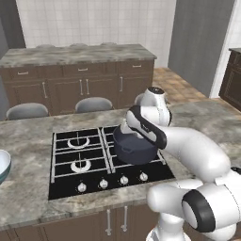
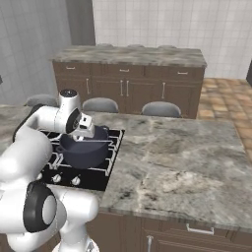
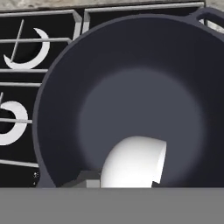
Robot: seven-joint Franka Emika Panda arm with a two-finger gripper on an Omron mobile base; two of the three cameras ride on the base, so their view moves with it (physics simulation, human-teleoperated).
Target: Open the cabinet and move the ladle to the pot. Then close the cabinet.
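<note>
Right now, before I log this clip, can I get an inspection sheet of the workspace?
Surface: grey stone counter with a black cooktop.
Job's things: dark pot on the cooktop's right burners; ladle hanging over the pot's inside.
Clutter: bowl at the counter's left edge.
Grippers: claw shut on the ladle, just above the pot.
Cables: nothing seen.
Surroundings: stools behind the counter, back counter with brown doors, tiled wall.
</note>
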